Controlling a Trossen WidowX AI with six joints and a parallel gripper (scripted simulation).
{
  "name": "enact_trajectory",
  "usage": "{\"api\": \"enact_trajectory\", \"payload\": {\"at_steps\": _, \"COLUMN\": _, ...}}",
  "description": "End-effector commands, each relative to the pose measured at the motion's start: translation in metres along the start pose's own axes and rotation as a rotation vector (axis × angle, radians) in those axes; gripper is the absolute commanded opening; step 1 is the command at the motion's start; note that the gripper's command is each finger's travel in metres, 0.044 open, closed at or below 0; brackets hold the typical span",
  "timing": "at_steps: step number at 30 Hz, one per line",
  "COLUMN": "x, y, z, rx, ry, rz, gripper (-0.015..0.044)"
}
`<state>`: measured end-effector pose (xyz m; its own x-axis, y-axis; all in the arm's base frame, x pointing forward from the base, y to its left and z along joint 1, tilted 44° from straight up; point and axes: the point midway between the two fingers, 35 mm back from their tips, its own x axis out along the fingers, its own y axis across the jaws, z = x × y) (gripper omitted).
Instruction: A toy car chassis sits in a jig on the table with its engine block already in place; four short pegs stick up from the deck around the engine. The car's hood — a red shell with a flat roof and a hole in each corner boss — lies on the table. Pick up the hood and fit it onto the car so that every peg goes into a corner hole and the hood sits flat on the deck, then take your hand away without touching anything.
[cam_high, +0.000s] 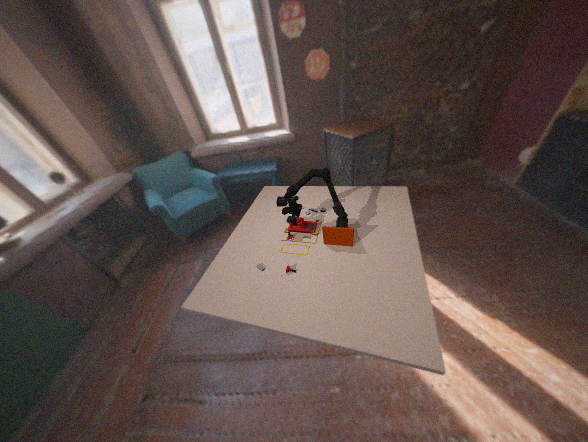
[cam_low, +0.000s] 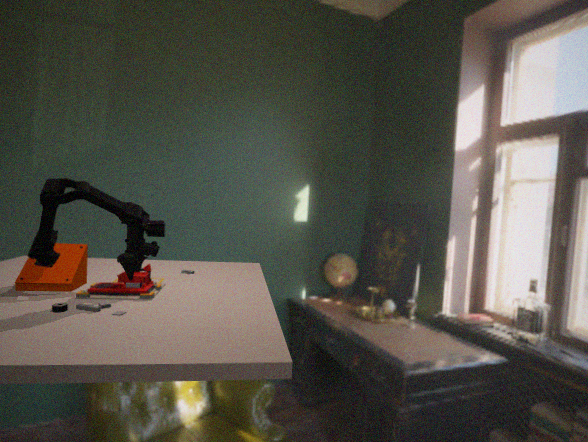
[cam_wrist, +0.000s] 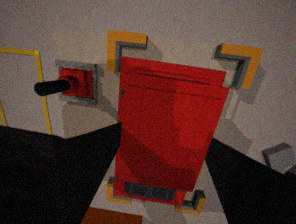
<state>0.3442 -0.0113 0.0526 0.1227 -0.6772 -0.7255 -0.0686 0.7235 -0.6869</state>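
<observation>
The tool (cam_wrist: 165, 155) is clamped wide across the red hood (cam_wrist: 167, 130), holding it by its flanks directly over the chassis (cam_low: 122, 288) in its jig (cam_wrist: 239, 61) on the tabletop (cam_low: 200, 320). The step in hand is the fitting. From the side, the hood looks down at or very near the deck (the 4 pegs are hidden beneath it). Next it needs a straight press until flat, then release and a clean vertical retreat.
</observation>
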Motion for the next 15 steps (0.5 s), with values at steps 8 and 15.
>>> {"api": "enact_trajectory", "payload": {"at_steps": 8, "x": 0.0036, "y": -0.0003, "z": 0.0004, "rx": -0.001, "ry": -0.002, "rz": -0.003, "gripper": 0.0000}}
{"api": "enact_trajectory", "payload": {"at_steps": 15, "x": 0.0064, "y": -0.0003, "z": 0.0004, "rx": -0.001, "ry": -0.002, "rz": -0.003, "gripper": 0.0000}}
